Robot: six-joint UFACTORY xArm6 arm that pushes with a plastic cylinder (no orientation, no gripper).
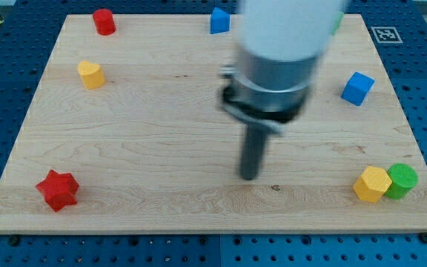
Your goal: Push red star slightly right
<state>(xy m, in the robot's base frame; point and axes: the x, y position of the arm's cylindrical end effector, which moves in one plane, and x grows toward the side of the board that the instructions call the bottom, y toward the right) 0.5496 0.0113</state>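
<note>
The red star [57, 190] lies near the board's bottom left corner. My tip [249, 176] is moving low over the board right of centre, far to the star's right and slightly above its level. A red cylinder-like block [104, 21] sits at the top left. A yellow block [90, 75] is below it on the left side.
A blue block [219, 21] sits at the top centre beside the arm body. A blue cube [357, 88] is on the right. A yellow hexagonal block [371, 184] touches a green cylinder [402, 180] at the bottom right. The wooden board [147, 133] lies on a blue perforated table.
</note>
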